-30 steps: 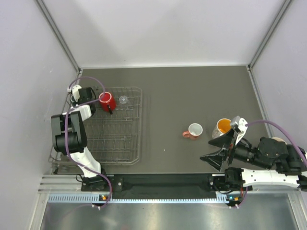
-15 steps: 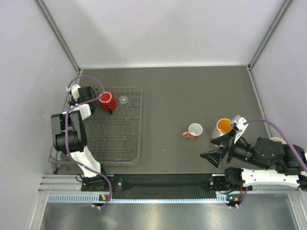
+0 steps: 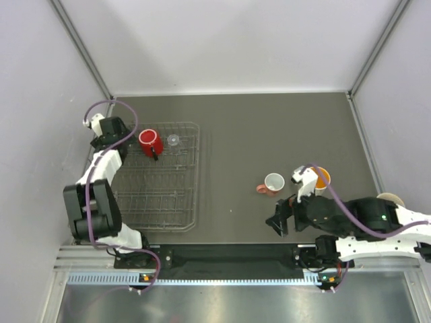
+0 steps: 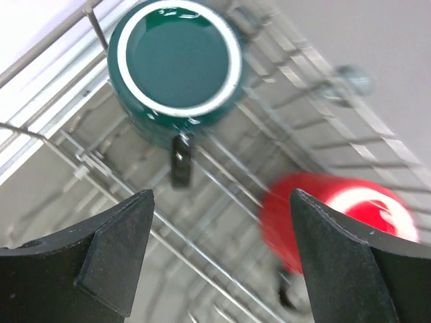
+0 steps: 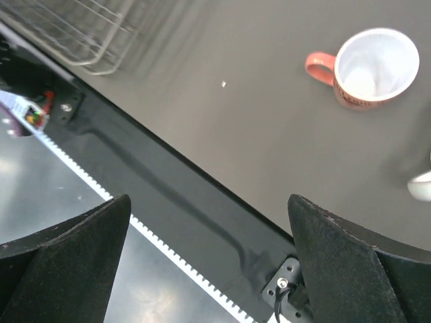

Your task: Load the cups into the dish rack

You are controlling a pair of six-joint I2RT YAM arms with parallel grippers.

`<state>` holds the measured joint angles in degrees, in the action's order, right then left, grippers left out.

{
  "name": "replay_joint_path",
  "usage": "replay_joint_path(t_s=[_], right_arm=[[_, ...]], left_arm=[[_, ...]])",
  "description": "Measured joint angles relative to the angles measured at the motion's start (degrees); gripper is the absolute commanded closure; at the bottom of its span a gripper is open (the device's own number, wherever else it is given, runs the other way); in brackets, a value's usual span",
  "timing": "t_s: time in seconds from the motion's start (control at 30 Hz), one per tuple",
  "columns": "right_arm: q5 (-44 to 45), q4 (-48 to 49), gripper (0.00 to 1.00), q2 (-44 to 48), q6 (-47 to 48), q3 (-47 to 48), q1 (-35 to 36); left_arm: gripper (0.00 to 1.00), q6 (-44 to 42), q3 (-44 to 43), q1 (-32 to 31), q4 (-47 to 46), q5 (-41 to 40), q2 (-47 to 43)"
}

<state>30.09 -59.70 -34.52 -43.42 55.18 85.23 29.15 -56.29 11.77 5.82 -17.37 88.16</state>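
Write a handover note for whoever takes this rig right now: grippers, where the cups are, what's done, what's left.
Left gripper: open, empty, over the far left corner of the dish rack.
Right gripper: open, empty, over the near edge of the table.
Done: dark green mug, red mug and clear glass are in the dish rack.
Left: pink mug and white mug with orange inside, both on the table at right, the second partly hidden by the right arm.
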Motion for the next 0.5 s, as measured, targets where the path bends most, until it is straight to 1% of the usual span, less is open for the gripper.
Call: replay_joint_path(t_s=[0.17, 0.27, 0.37, 0.5], right_arm=[[0.96, -2.54, 0.0, -8.41, -5.77, 2.4, 0.0], [1.33, -3.93, 0.0, -12.83, -9.51, 4.57, 0.0], [0.7, -5.14, 0.0, -18.18, -12.61, 8.7, 0.0], [0.04, -5.62, 0.0, -24.5, -15.02, 15.58, -0.02]], left_arm=[[0.12, 5.46, 0.68, -0.09, 6.86, 6.4, -11.61], [0.11, 8.2, 4.2, -0.28, 8.94, 11.08, -19.74], [0.09, 9.66, 8.09, -1.29, 11.1, 14.71, -26.86], [0.07, 10.14, 10.03, -5.64, 13.44, 18.03, -32.11]])
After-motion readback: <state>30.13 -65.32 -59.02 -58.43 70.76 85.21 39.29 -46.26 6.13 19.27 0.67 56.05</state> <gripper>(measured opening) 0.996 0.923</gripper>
